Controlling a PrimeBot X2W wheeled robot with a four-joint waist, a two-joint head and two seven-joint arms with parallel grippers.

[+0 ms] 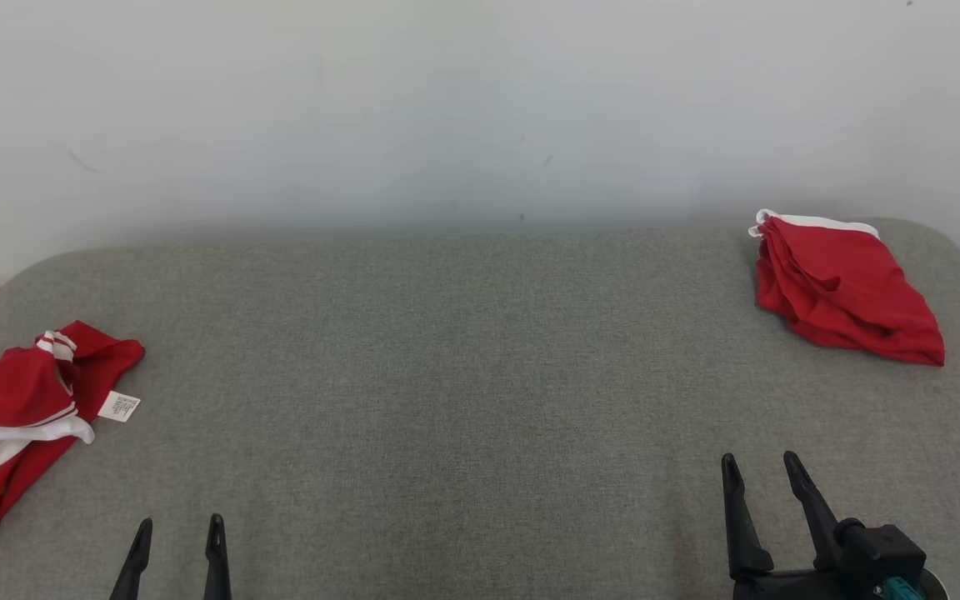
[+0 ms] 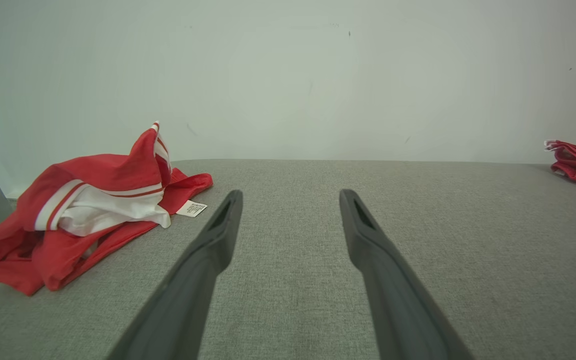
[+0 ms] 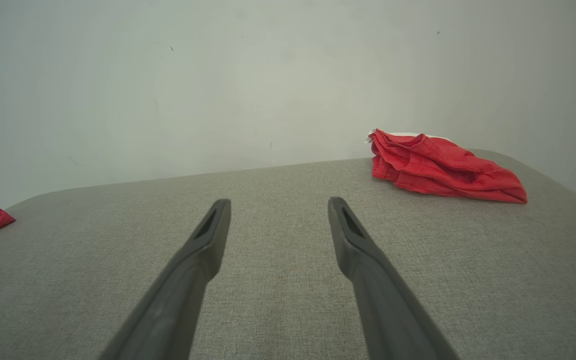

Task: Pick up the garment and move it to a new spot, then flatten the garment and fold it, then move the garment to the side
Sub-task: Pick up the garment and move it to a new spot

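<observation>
1. The left tool point(image 1: 180, 525) stands at the lower left of the head view. Its two dark fingers are spread apart with nothing between them, so it is open and holds nothing.
2. The right tool point(image 1: 760, 460) stands at the lower right. Its fingers are also spread wide and it holds nothing.
3. Both tools point toward the pale wall point(image 1: 480, 108) above the tabletop point(image 1: 463, 375), which is covered with grey woven fabric and has rounded corners.
4. The crumpled garment point(image 1: 22, 417), red with white parts and white stripes, lies in a heap at the left edge of the tabletop. It is near the left tool, to its left, and does not touch it.
5. A small white label point(image 1: 119, 407) sticks out from the right side of this heap and lies flat on the fabric.
6. In the left wrist view, one part of the crumpled garment point(image 2: 93, 215) stands up like a peak.
7. The folded garment point(image 1: 847, 292), red with a white edge, lies in the far right corner close to the wall, well apart from the right tool.
</observation>
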